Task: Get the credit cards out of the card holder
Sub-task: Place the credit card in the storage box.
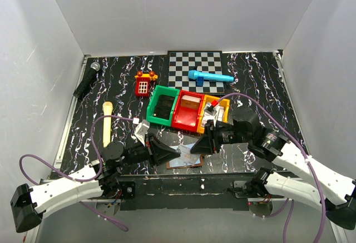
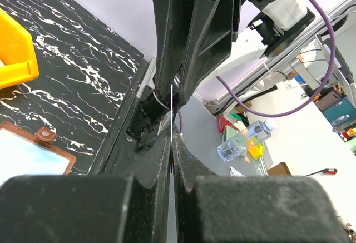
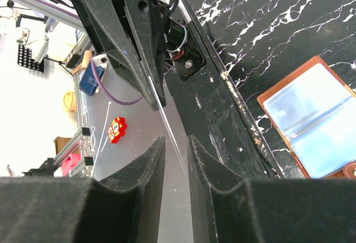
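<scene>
L gripper (image 3: pixel 157 95): fingers pressed together on a credit card (image 3: pixel 171 129), which shows edge-on as a thin white line, held in the air by the near edge of the bench (image 1: pixel 256 82). R gripper (image 3: pixel 177 145) meets it tip to tip, fingers apart w/ a narrow gap. The card's free edge reaches in btwn them; can't tell if it touches. The card holder (image 3: pixel 311 120) lies open and flat on the bench, pale blue pockets up, just below both grippers, in front of the red bin (image 1: pixel 187 111).

The card holder (image 3: pixel 311 123) is brown with pale blue pockets. The table (image 1: pixel 257 82) is black with white veins.
</scene>
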`<control>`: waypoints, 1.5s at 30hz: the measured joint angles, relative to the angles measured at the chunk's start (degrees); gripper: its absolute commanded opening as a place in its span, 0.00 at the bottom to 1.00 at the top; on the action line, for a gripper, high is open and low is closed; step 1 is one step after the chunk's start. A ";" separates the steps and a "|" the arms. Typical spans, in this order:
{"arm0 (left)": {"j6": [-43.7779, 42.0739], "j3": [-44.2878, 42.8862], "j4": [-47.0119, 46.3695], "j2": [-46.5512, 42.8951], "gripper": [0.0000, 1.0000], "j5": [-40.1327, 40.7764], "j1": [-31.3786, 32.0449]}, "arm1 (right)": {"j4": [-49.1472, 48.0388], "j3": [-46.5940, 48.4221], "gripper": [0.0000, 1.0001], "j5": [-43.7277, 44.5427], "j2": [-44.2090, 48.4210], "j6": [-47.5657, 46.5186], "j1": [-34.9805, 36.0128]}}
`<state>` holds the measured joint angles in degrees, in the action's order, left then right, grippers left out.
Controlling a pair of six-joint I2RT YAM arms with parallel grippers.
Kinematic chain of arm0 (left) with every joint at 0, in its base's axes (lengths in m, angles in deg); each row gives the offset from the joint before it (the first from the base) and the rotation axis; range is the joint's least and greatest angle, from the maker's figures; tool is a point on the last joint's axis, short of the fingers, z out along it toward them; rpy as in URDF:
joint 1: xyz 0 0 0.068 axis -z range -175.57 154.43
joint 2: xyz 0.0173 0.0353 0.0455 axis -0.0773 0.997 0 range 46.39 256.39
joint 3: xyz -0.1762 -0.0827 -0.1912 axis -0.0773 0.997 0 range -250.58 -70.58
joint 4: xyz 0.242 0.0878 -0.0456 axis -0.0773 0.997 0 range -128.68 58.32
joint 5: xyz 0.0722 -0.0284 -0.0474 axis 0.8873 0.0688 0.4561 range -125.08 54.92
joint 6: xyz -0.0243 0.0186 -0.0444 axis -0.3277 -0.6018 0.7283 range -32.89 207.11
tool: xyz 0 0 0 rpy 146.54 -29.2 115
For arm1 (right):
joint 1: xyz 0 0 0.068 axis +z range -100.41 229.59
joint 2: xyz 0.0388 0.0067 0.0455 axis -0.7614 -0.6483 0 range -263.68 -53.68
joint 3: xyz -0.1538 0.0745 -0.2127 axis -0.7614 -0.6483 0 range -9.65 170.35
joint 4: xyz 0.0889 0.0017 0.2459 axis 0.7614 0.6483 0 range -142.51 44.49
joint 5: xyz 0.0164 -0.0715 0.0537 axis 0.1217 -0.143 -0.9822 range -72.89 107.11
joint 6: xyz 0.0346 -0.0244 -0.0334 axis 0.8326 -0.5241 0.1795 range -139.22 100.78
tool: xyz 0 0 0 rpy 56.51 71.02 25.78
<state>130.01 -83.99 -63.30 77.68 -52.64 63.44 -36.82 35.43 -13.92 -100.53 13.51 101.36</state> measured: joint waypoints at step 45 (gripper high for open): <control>1.90 -0.68 22.45 -9.81 0.63 21.57 0.00 | 18.99 2.82 0.01 25.59 0.87 -49.16 -8.04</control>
<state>131.91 -84.67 -40.85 67.87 -31.07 63.44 -17.83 38.25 11.68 -99.65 -35.65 93.31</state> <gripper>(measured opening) 0.630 0.022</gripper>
